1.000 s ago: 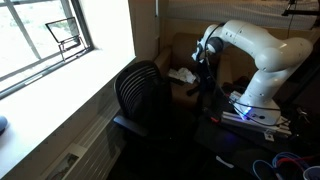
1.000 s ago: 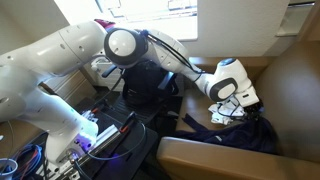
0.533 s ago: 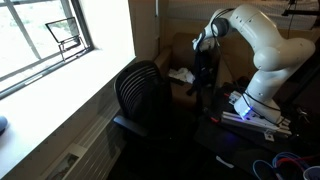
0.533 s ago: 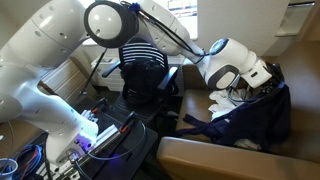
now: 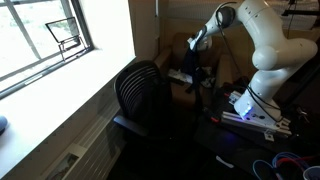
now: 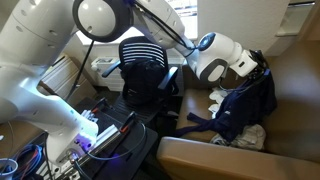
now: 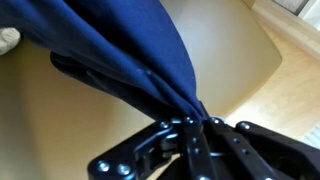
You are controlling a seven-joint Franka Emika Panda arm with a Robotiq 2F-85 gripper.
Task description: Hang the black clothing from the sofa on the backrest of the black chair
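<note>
My gripper (image 6: 262,70) is shut on the dark navy-black clothing (image 6: 243,108) and holds it lifted above the brown sofa (image 6: 230,158); the cloth hangs down from the jaws. In the wrist view the cloth (image 7: 130,50) is bunched between my closed fingers (image 7: 192,124). In an exterior view my gripper (image 5: 192,45) holds the dark cloth (image 5: 198,72) over the sofa corner. The black chair (image 6: 143,72) with its slatted backrest (image 5: 138,88) stands beside the sofa, apart from the cloth.
A white cloth (image 6: 248,136) lies on the sofa seat under the hanging garment, and it also shows in an exterior view (image 5: 181,76). The robot base with cables (image 5: 255,112) stands near the chair. A window (image 5: 45,40) and sill run along the wall.
My gripper has risen with the dark clothing, pulling part of it up off the sofa seat; the cloth now hangs with its lower part still on the seat and the white cloth beneath is uncovered.
</note>
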